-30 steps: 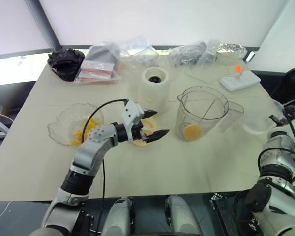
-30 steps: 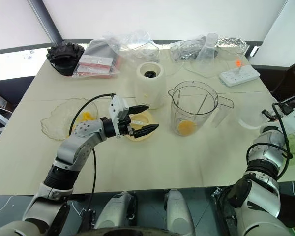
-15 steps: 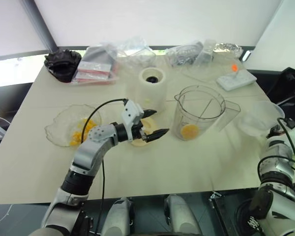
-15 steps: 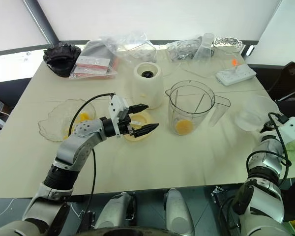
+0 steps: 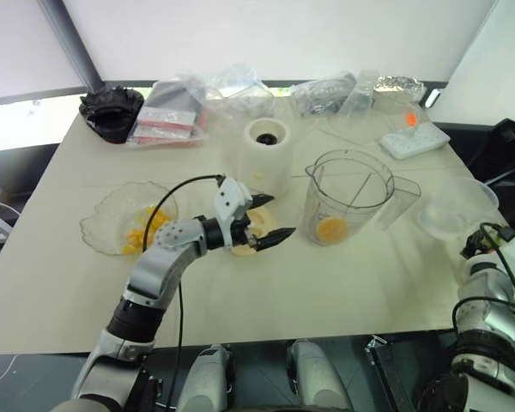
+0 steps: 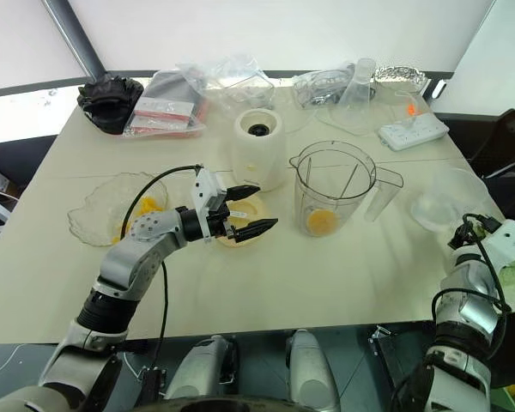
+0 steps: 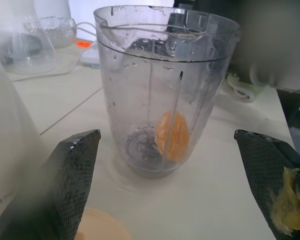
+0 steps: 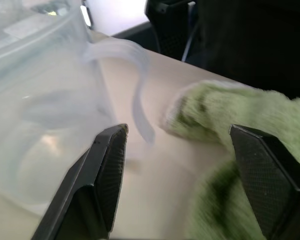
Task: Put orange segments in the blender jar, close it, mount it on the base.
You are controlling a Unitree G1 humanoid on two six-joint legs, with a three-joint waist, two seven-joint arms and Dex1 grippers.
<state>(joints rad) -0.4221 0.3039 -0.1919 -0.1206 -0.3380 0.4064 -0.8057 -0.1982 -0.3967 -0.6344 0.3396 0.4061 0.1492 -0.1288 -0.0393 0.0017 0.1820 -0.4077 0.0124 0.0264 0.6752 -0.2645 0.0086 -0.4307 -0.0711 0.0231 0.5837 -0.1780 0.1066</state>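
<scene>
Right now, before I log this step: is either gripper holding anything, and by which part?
Nothing is held. The left gripper stands open and empty, aimed at the blender jar; only pulp clings to one finger. The right gripper is open too.

Left arm reaches forward mid-table, elbow bent, left gripper (image 5: 269, 218) level with fingers spread wide and empty; right gripper (image 8: 175, 175) at near right edge, fingers parted, holding nothing.

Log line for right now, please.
stage: loading | blender jar: open, off base, one orange segment inside | left gripper: open, empty, over lid | right gripper: open, empty
</scene>
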